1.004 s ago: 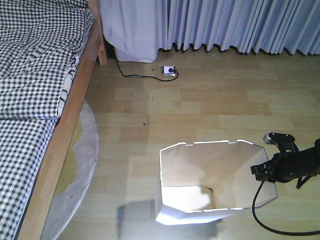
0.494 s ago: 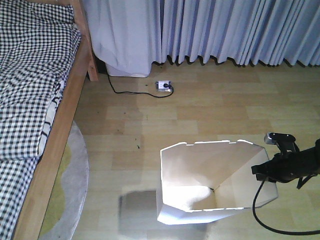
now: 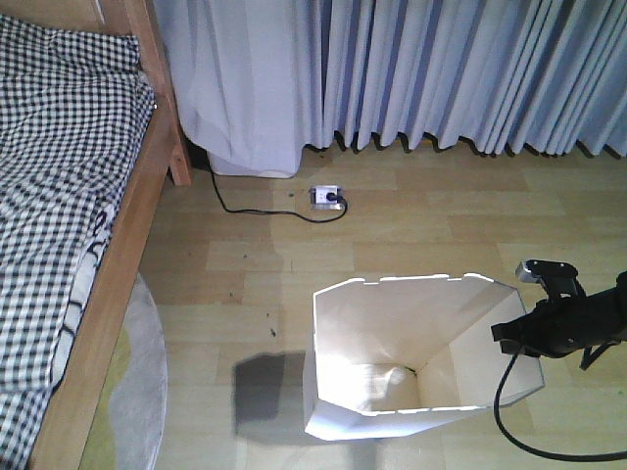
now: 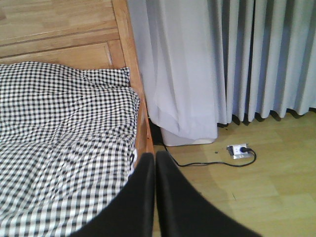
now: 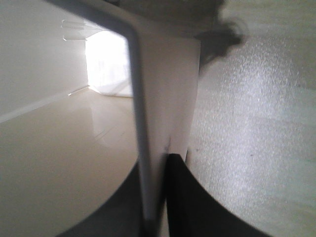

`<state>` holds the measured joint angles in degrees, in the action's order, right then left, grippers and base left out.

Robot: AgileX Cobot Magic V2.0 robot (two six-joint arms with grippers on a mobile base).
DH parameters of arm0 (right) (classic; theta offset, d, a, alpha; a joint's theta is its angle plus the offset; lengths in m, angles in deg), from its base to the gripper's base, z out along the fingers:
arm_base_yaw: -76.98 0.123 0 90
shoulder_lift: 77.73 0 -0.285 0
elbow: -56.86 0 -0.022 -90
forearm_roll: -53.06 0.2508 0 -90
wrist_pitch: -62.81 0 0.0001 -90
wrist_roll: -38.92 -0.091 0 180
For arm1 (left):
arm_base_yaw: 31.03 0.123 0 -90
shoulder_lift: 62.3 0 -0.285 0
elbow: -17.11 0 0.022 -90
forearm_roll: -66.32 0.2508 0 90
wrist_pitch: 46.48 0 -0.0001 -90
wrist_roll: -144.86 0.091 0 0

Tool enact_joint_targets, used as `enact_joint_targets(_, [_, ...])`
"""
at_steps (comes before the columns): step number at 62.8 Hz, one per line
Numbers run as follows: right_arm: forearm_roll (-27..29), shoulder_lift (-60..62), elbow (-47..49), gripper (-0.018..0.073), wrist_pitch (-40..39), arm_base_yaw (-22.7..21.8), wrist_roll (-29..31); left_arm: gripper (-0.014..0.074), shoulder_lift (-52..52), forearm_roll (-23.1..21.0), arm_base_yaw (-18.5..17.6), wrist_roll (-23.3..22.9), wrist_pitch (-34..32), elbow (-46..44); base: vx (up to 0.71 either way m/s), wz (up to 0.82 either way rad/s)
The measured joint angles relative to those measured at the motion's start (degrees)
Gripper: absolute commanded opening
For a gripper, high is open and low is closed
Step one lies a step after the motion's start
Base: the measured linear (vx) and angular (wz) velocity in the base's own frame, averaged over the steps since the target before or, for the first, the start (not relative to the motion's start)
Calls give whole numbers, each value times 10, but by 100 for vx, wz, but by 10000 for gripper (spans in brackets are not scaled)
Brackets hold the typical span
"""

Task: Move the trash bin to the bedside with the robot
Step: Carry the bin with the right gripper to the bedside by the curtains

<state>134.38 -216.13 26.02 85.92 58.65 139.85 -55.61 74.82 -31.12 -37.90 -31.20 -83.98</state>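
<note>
While the trash bin and right gripper sit at the same spot in the front view as a second ago, everything else has slid down. The power strip is lower in frame, more curtain shows, and less of the bed and rug. That reads as the base rolling forward toward the bed's head end, with the bin travelling along. Transport looks under way and the grip seems to be holding.

The bin is to the right of the bed, well apart from its wooden frame, with bare floor between them. Whether it is dragged or slightly lifted cannot be told. Judging by that gap, it isn't bedside yet and needs sideways closing.

The right arm comes in low from the right edge, cable looping underneath. In the right wrist view, the fingers pinch the bin's thin right wall, one inside and one outside. The left gripper is pressed together and empty, pointing over the checked bedding toward the headboard.
</note>
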Motion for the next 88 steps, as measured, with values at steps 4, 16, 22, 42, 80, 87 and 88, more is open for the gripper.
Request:
enact_joint_targets(4, [0, 0, 0, -6, 0, 0, 0, -6, 0, 0, 0, 0, 0, 0, 29, 0])
enact_joint_targets(16, [0, 0, 0, -6, 1, 0, 0, -6, 0, 0, 0, 0, 0, 0, 28, -2])
enact_joint_targets(22, [0, 0, 0, -6, 1, 0, 0, -6, 0, 0, 0, 0, 0, 0, 26, -1])
enact_joint_targets(42, [0, 0, 0, -6, 1, 0, 0, -6, 0, 0, 0, 0, 0, 0, 25, 0])
enact_joint_targets(80, [0, 0, 0, -6, 1, 0, 0, -6, 0, 0, 0, 0, 0, 0, 24, 2])
enact_joint_targets(87, [0, 0, 0, -6, 1, 0, 0, -6, 0, 0, 0, 0, 0, 0, 20, 3])
enact_joint_targets(88, [0, 0, 0, -6, 1, 0, 0, -6, 0, 0, 0, 0, 0, 0, 18, 1])
